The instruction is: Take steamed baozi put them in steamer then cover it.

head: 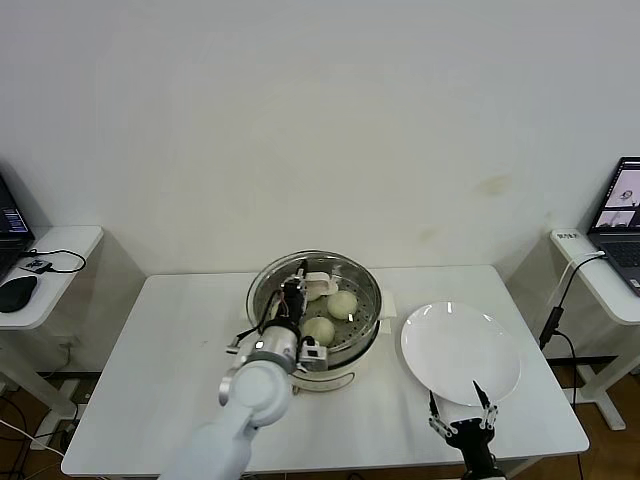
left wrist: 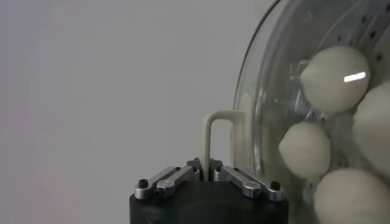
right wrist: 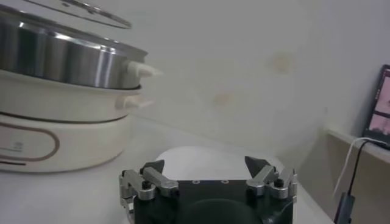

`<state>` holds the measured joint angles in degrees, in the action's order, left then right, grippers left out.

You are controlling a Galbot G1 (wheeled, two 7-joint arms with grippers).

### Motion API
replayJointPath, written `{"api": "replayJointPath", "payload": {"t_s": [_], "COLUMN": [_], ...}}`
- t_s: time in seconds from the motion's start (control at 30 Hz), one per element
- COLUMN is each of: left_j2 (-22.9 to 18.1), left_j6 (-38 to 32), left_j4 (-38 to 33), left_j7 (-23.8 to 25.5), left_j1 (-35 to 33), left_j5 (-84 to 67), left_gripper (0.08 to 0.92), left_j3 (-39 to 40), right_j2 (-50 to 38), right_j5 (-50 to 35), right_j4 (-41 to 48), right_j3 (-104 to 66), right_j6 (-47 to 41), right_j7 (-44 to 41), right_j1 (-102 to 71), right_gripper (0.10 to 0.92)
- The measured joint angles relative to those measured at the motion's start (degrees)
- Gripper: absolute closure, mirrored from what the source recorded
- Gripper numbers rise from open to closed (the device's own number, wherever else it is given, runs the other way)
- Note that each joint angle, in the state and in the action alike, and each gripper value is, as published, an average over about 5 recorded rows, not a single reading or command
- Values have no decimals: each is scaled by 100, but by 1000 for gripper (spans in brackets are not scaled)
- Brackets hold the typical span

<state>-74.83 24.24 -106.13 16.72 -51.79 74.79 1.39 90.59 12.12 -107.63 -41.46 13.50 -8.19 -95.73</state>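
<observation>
Here the left gripper [left wrist: 209,175] has its fingers pinched on the lid's handle [left wrist: 217,143], holding the lid [head: 300,300] tilted just above the steamer [head: 368,318], ready to cover the buns [head: 342,304] inside. At five o'clock on the worktop [head: 170,350], beside the plate [head: 460,352], the right gripper [head: 462,412] waits with fingers wide.

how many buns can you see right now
4, all on the steamer tray under the lid: bun, bun, bun, bun. The left tool hides some in the head view.

four pale round steamed baozi [left wrist: 334,78] sit on the perforated tray inside the shiny steamer [head: 366,283]; the glass cover [left wrist: 259,103] hangs tilted just above, apparently not seated
</observation>
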Motion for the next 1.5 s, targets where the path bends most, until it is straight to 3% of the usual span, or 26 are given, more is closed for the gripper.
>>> {"api": "replayJointPath", "payload": {"t_s": [0.37, 1.1, 1.2, 1.5], "left_j2": [-312, -441, -469, -409], "left_j6": [16, -45, -56, -54], "left_j4": [345, 690, 672, 399], "left_j7": [60, 26, 13, -62], "left_j1": [163, 214, 181, 12], "left_j5": [219, 317, 320, 237], "left_gripper": [851, 851, 819, 569], "left_j3": [150, 36, 17, -5], "right_j2": [-2, -5, -5, -5], "right_j5": [33, 84, 88, 110], "right_j4": [35, 128, 128, 133], "right_j3": [3, 42, 45, 82], "right_j6": [27, 52, 53, 53], "right_j7": [-12, -44, -47, -51], "right_j1": [-10, -12, -14, -11], "right_gripper": [203, 203, 202, 202]}}
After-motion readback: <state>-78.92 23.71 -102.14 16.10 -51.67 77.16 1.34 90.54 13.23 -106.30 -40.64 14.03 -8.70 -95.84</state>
